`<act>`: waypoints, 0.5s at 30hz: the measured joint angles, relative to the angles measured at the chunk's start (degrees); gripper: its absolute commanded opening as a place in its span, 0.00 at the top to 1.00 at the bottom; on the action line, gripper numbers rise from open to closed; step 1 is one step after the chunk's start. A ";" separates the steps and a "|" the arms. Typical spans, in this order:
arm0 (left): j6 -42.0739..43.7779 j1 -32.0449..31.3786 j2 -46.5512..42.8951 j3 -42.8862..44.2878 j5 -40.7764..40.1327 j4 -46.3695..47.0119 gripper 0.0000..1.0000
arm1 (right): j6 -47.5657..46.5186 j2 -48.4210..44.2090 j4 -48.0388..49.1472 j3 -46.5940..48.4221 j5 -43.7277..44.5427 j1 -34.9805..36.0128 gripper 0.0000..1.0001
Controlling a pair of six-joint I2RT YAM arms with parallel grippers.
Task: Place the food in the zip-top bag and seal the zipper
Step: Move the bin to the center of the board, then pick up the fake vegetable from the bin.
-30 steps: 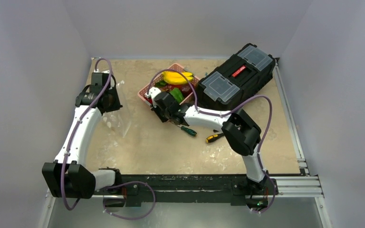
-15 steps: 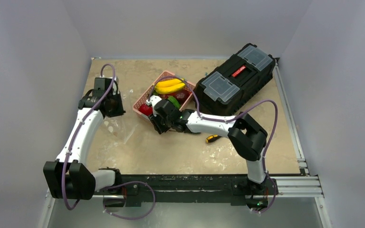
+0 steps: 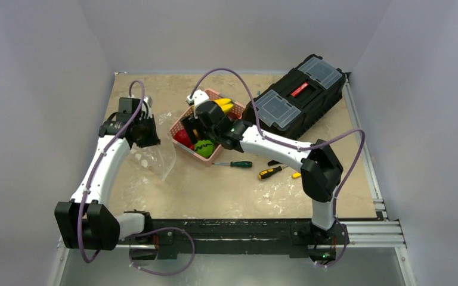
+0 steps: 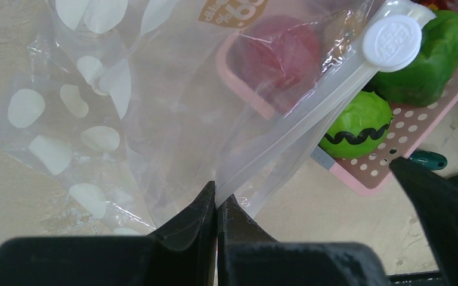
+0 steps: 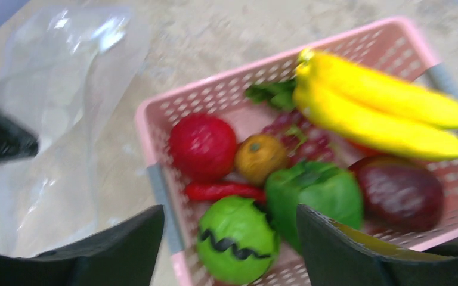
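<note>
The food lies in a pink basket [image 5: 214,95]: yellow bananas [image 5: 381,107], a red round piece [image 5: 203,146], a green round piece with a black zigzag [image 5: 235,238], a green pepper [image 5: 322,190], dark-red grapes [image 5: 298,140] and a red chilli [image 5: 223,190]. My right gripper [image 5: 229,214] hovers open just above the zigzag piece and holds nothing. The clear zip-top bag [image 4: 155,119], with white spots, hangs left of the basket. My left gripper [image 4: 216,199] is shut on the bag's zipper [image 4: 298,125], whose white slider [image 4: 392,40] sits at the far end.
A black toolbox [image 3: 295,98] stands at the back right, close beside the basket [image 3: 179,122]. A green-handled screwdriver [image 3: 235,164] and a yellow-and-black one [image 3: 271,173] lie on the table in front of the basket, under the right arm.
The right gripper has opened wide and risen from the basket's near edge to above the food. The basket has slid a little toward the bag. The left gripper stays shut.
</note>
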 measured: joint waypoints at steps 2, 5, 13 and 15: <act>0.00 -0.04 0.00 -0.04 0.42 0.02 1.00 | -1.01 0.44 0.07 1.81 1.81 -1.25 0.12; 0.00 -0.44 0.00 -0.20 0.44 0.00 1.00 | -2.91 1.92 0.20 3.56 3.61 -2.75 0.09; -0.02 -1.66 0.24 -0.68 1.07 0.44 1.00 | -8.50 6.93 0.17 3.78 1.97 -6.03 0.07; -0.04 -2.08 0.50 -0.68 1.16 0.57 1.00 | -9.40 8.00 0.66 3.72 1.36 -6.58 0.07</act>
